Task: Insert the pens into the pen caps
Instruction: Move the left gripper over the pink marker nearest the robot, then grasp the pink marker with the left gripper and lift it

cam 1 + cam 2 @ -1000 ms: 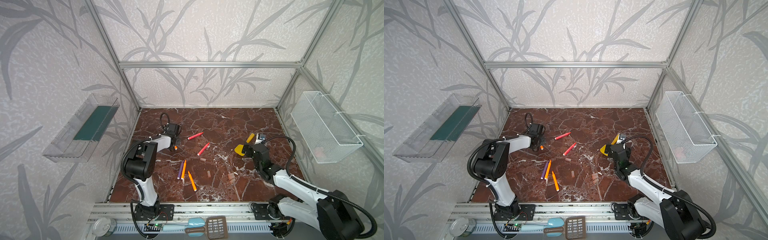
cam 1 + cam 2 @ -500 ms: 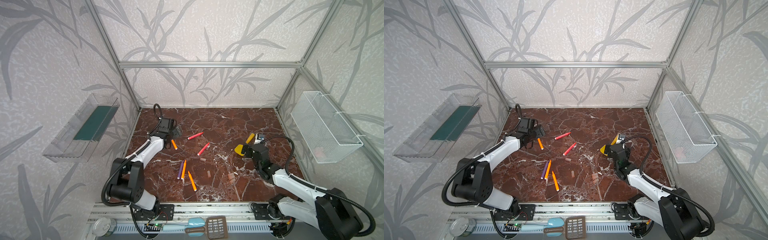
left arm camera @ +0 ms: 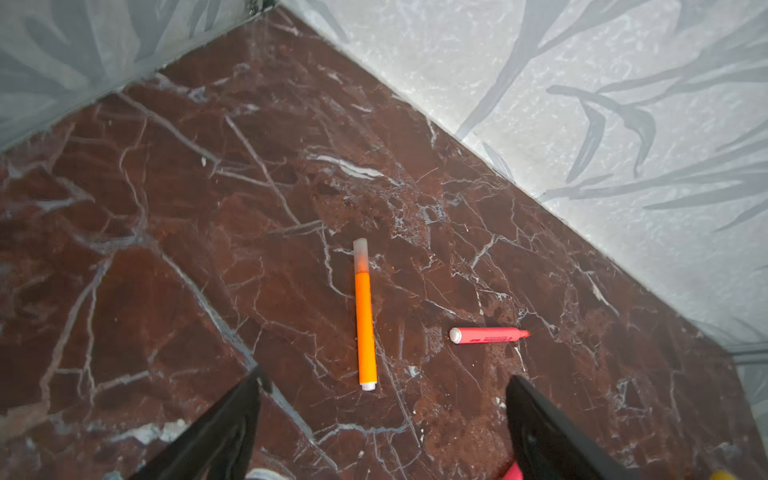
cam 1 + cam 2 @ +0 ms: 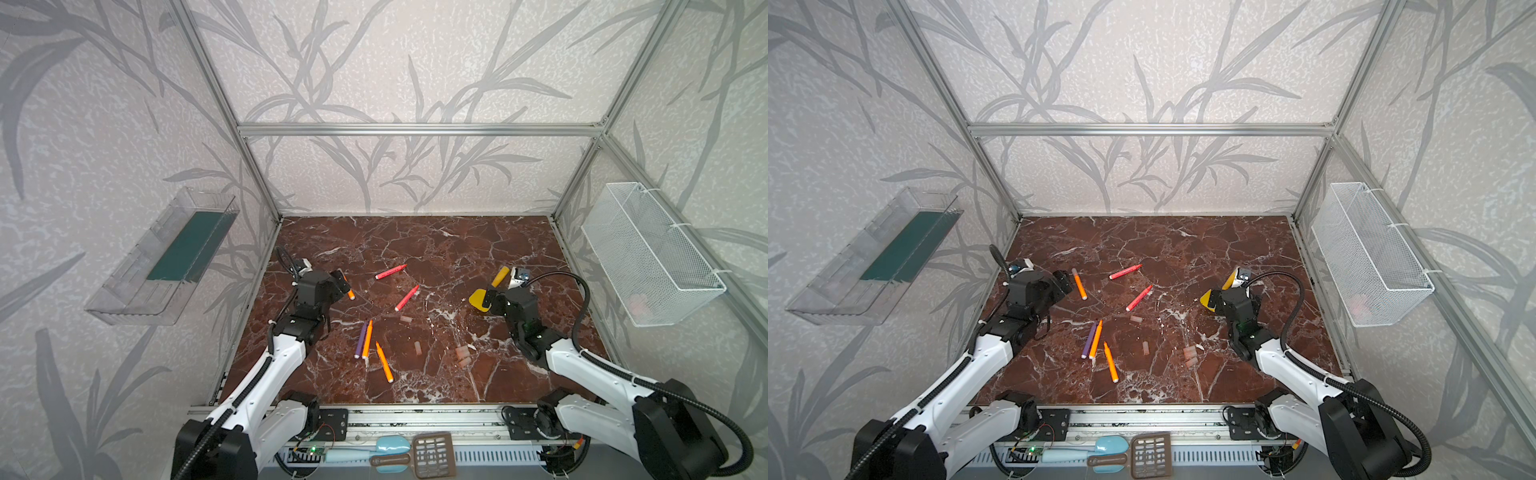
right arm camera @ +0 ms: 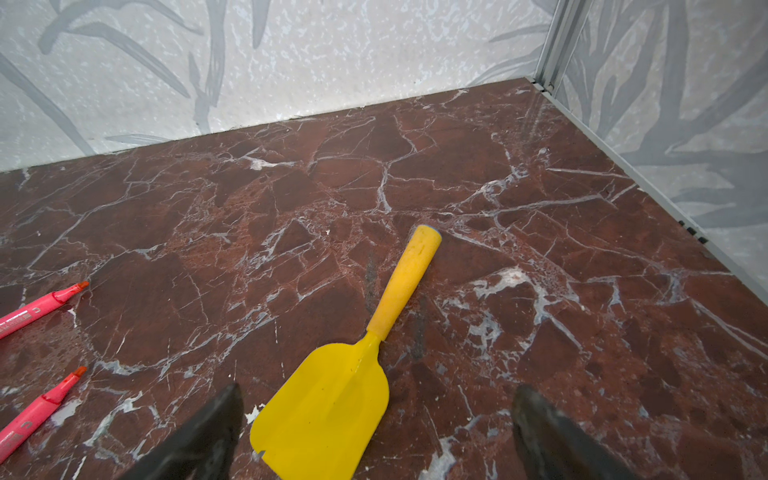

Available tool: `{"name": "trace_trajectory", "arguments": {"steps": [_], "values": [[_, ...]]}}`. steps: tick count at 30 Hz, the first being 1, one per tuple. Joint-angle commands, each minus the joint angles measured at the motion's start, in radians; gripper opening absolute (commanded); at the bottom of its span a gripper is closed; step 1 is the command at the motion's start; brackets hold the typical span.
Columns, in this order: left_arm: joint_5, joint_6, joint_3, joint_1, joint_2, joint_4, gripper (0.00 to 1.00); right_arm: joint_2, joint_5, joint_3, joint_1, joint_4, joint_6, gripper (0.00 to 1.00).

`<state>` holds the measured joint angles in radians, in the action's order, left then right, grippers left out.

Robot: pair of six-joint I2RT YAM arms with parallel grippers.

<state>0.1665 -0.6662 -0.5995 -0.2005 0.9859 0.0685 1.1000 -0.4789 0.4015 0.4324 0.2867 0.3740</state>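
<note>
An orange pen (image 3: 365,324) lies free on the marble floor with a pale clear pen cap (image 3: 360,253) on its far end. My left gripper (image 3: 386,378) stands open just short of it, holding nothing. In both top views two red-pink pens (image 4: 390,272) (image 4: 407,298) lie mid-floor. A purple pen (image 4: 361,339) and two more orange pens (image 4: 367,339) (image 4: 384,362) lie nearer the front. Loose pen caps (image 4: 405,319) (image 4: 418,348) (image 4: 462,353) lie to their right. My right gripper (image 5: 378,390) is open above the blade of a yellow spatula (image 5: 332,399).
A white wire basket (image 4: 648,257) hangs on the right wall and a clear shelf (image 4: 166,257) on the left wall. Kitchen tools (image 4: 432,453) lie on the front rail outside the floor. The back wall and corner posts close the floor in.
My left gripper has opened, let go of the capped orange pen and drawn back from it; the pen now lies on the floor. The right arm has not moved.
</note>
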Motion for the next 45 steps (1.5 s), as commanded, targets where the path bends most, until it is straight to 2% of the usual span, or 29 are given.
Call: {"name": "trace_trajectory", "arguments": {"steps": [1,5,9,10,12,13,15,17,21,28,34,40,45], "values": [[-0.131,0.059,-0.009,0.004,-0.015,-0.038,0.99,-0.009,0.005,0.008,-0.005,0.008,0.013,0.98],[-0.263,0.075,0.0,0.002,0.028,-0.071,0.99,-0.03,0.011,-0.005,-0.005,0.011,0.013,0.98],[-0.345,0.102,0.0,-0.035,0.075,-0.121,0.86,-0.014,0.011,0.004,-0.005,0.01,0.013,0.98],[-0.338,0.121,-0.004,-0.075,0.09,-0.134,0.85,-0.01,0.015,0.009,-0.004,0.004,0.013,0.98],[-0.243,0.184,-0.04,-0.198,0.127,-0.115,0.84,-0.009,0.021,0.017,-0.004,-0.014,0.013,0.98],[-0.185,0.22,-0.067,-0.271,0.156,-0.094,0.82,-0.01,0.025,0.02,-0.004,-0.021,0.013,0.98],[-0.165,0.261,-0.119,-0.356,0.219,-0.076,0.73,-0.01,0.021,0.019,-0.004,-0.017,0.014,0.98],[-0.186,0.288,-0.172,-0.398,0.292,-0.058,0.7,-0.003,0.015,0.02,-0.004,-0.011,0.016,0.98],[-0.136,0.34,-0.264,-0.466,0.43,0.007,0.65,0.002,0.023,0.027,-0.005,-0.022,0.013,0.98],[-0.143,0.34,-0.41,-0.486,0.663,0.113,0.55,-0.007,0.024,0.012,-0.005,-0.001,0.014,0.98],[-0.07,0.324,-0.5,-0.486,0.804,0.179,0.5,-0.007,0.036,0.024,-0.004,-0.026,0.01,0.98],[-0.002,0.304,-0.567,-0.484,0.879,0.256,0.48,0.006,0.031,0.027,-0.005,-0.017,0.011,0.98],[-0.008,0.305,-0.559,-0.484,0.905,0.251,0.47,-0.003,0.03,0.022,-0.004,-0.017,0.01,0.98]]}}
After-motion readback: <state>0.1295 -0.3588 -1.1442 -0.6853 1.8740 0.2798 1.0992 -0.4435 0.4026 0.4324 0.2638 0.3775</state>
